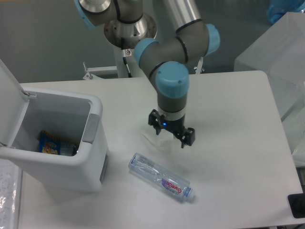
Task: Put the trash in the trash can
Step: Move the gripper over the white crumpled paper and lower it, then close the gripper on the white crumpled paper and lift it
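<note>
As we read it, the scene shows a pick being set up rather than a carry.

Gripper: the gripper (171,133) hangs pointing down over the desk (238,143); its jaws stand apart and hold nothing.

Wrapper: the crumpled wrapper (153,139) lies on the desk directly under the jaws, partly hidden by them; much of it shows between and below them. We cannot tell whether the jaws touch it.

Bottle: the clear bottle (161,177) lies on its side nearer the camera, blue cap to the right, apart from the jaws and untouched.

Trash can: the trash can (93,126) stands at the left of the desk with its lid (8,95) swung up; a blue and yellow packet (50,144) already lies inside.

Step in hand: we judge that the arm is lining up over the wrapper, the first of the two items still out.

Next move: we expect it calls for lowering until the jaws straddle the wrapper, closing, then lifting and crossing left to the open can.

Caution: thin crumpled film may slip or be caught only by a corner.
</note>
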`<state>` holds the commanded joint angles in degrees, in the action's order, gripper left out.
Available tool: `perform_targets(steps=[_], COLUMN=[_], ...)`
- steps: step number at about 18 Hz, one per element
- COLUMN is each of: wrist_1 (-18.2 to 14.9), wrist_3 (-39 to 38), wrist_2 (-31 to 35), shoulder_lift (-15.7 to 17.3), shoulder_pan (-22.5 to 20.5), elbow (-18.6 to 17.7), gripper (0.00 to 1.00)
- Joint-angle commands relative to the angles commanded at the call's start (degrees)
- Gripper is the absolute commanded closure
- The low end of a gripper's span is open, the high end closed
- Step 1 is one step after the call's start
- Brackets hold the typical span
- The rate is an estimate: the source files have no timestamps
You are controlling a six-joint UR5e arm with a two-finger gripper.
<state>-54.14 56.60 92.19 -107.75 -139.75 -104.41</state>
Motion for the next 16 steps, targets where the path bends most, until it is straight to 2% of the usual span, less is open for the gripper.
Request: perform_targets(steps=[4,7,12,15,16], wrist_1=[0.26,0.35,0.18,0.00,0.09], wrist_3=[0.00,-0.18,0.00,-0.09,-0.26], wrist_2=[4.21,8.00,8.44,8.44,8.53], shoulder_lift=[-0.61,-2.28,-3.52,-3.25,-3.34], shoulder_pan=[0.35,0.79,0.79,0.88,0.88], elbow=[-2.72,-2.64,-3.25,-5.00,-5.53], gripper=[0.00,0.00,0.00,0.01,0.12])
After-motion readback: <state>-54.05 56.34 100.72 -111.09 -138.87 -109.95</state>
